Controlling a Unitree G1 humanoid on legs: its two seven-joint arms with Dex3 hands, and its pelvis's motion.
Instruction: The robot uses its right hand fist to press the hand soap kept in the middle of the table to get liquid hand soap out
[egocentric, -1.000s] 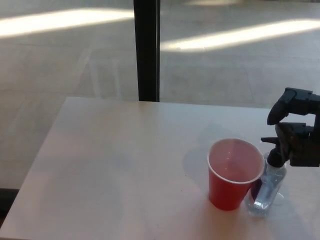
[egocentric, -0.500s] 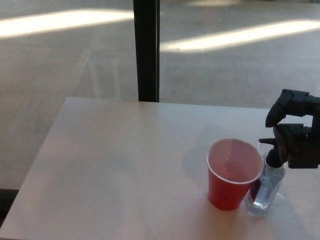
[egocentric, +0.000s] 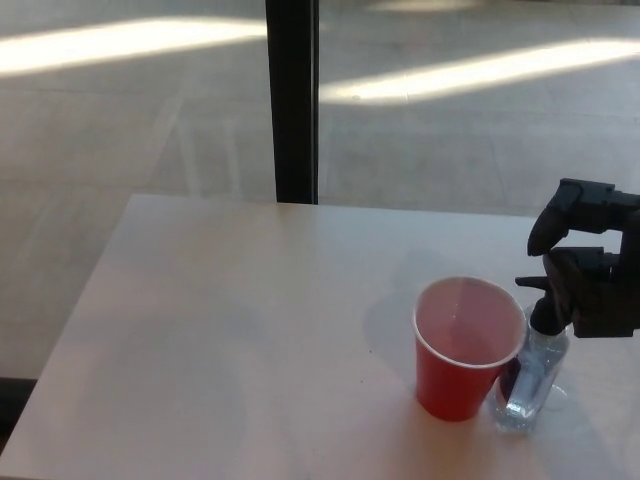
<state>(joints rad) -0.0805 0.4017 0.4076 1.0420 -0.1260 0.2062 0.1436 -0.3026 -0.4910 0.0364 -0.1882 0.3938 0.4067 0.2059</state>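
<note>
So my black right hand (egocentric: 590, 270) comes in from the right edge of the view and sits right on top of the pump of the small clear plastic hand soap bottle (egocentric: 532, 380). Fingers are curled in tight, basically a fist, not wrapped around anything, with the underside resting against the black pump head. The nozzle sticks out to the left, toward the cup.

The soap bottle stands upright near the front right part of the pale white worktop (egocentric: 240, 330), not really in the middle. It has clear liquid in it and some dark label patch low on its left side. Touching it, or at least right up against it on the left, is a red plastic cup with a white rim (egocentric: 465, 345), upright, open top, looks empty from here.

Behind the worktop there's a black vertical post (egocentric: 292, 100) and grey floor (egocentric: 120, 130) with bright sun stripes. My left hand doesn't show at all.
</note>
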